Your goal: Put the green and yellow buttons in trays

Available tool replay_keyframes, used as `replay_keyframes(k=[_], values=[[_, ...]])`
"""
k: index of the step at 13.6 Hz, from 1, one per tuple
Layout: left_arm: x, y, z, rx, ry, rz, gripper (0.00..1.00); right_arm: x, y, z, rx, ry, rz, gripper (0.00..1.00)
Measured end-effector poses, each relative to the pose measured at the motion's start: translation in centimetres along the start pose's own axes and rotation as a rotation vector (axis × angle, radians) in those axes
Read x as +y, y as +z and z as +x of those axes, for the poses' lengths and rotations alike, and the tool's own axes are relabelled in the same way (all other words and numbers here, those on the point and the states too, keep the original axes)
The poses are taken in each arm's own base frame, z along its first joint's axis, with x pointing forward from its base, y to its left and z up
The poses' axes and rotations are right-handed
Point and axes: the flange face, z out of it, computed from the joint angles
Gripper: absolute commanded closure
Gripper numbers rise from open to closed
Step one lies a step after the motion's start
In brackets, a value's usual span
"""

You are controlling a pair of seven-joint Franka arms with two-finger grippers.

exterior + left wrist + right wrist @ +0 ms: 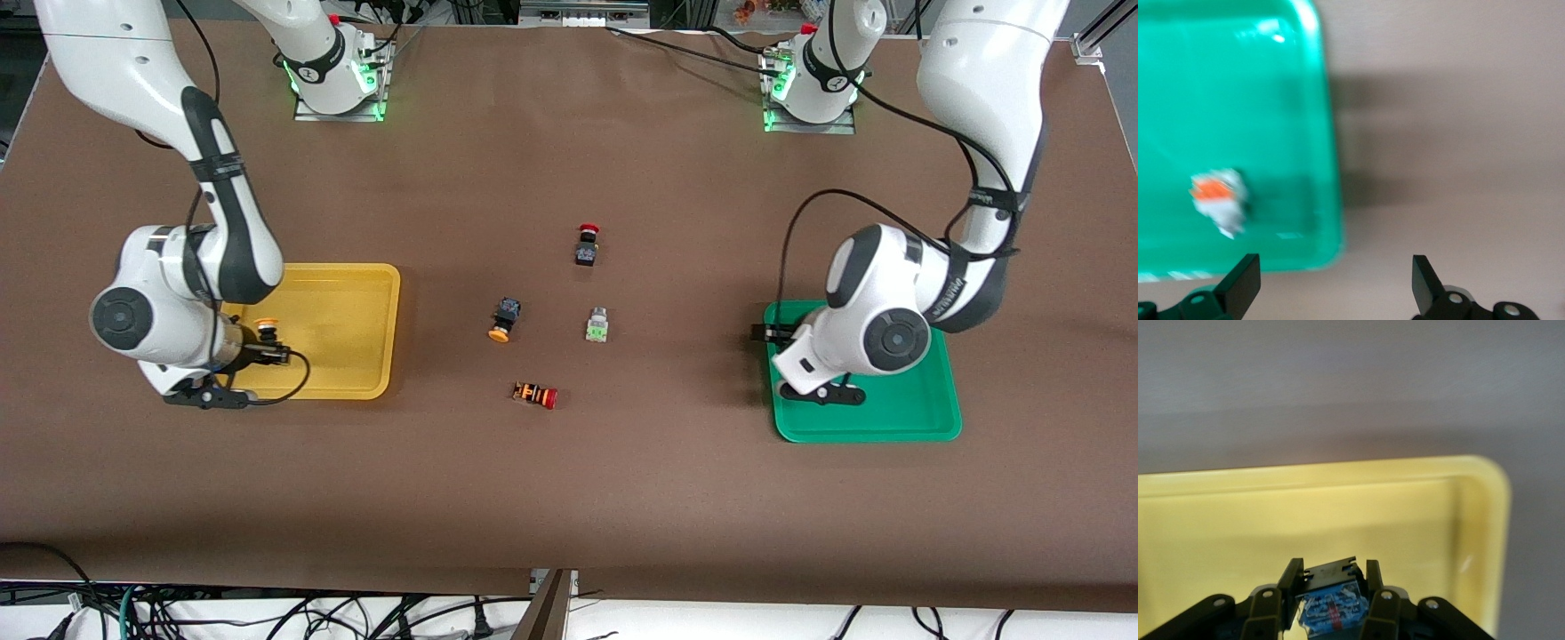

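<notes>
My right gripper (267, 345) hangs over the yellow tray (356, 302), shut on a black-bodied button with an orange-yellow cap (265, 331). In the right wrist view the button's body (1331, 597) sits between the fingers (1290, 577) above the yellow tray (1338, 513). My left gripper (763, 334) is open and empty (1336, 270) over the edge of the green tray (925, 418). A pale grey button with an orange face (1218, 197) lies in the green tray (1238, 80). A second orange-yellow capped button (504, 320) and a grey green-faced button (597, 325) lie mid-table.
A red-capped black switch (587, 244) lies mid-table, farther from the front camera than the grey button. A red-capped switch with an orange-striped body (535, 395) lies nearer the camera. Cables run along the table edge by the arm bases.
</notes>
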Motion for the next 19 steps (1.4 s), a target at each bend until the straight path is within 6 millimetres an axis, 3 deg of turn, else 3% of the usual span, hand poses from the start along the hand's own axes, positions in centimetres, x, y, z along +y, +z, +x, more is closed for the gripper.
replay_keyframes(k=[2, 5, 6, 7, 8, 11, 13, 15, 18, 19], values=[[3.8, 0.4, -1.3, -0.002, -0.066, -0.007, 0.00, 2.8, 0.8, 0.2, 0.009, -0.008, 0.001, 0.71], [11.5, 2.8, -2.4, 0.058, 0.022, -0.025, 0.00, 2.9, 1.7, 0.2, 0.003, -0.015, 0.001, 0.68], [14.5, 3.7, -3.1, 0.087, 0.057, -0.037, 0.00, 2.7, 1.7, 0.2, 0.002, -0.018, 0.002, 0.54], [16.9, 4.3, -3.6, 0.121, 0.085, -0.051, 0.00, 2.5, 1.8, 0.2, 0.002, -0.019, 0.003, 0.20], [18.5, 4.8, -3.7, 0.169, 0.116, -0.067, 0.00, 2.5, 1.8, 0.1, 0.000, -0.019, 0.003, 0.08], [22.0, 7.0, -4.3, 0.245, 0.198, -0.092, 0.00, 2.5, 1.9, 0.1, -0.002, -0.018, 0.003, 0.02], [22.9, 8.3, -4.6, 0.263, 0.229, -0.080, 0.00, 2.0, 1.6, 0.1, 0.006, -0.016, 0.009, 0.02], [24.2, 10.4, -5.1, 0.258, 0.256, -0.072, 0.00, -0.8, 0.6, 0.3, 0.022, 0.017, 0.032, 0.02], [25.9, 13.3, -6.3, 0.241, 0.287, -0.046, 0.00, -8.3, -1.3, -0.4, 0.039, 0.101, 0.068, 0.02], [26.0, 13.6, -6.3, 0.242, 0.289, -0.041, 0.18, -11.1, -1.7, -0.8, 0.040, 0.139, 0.072, 0.02]])
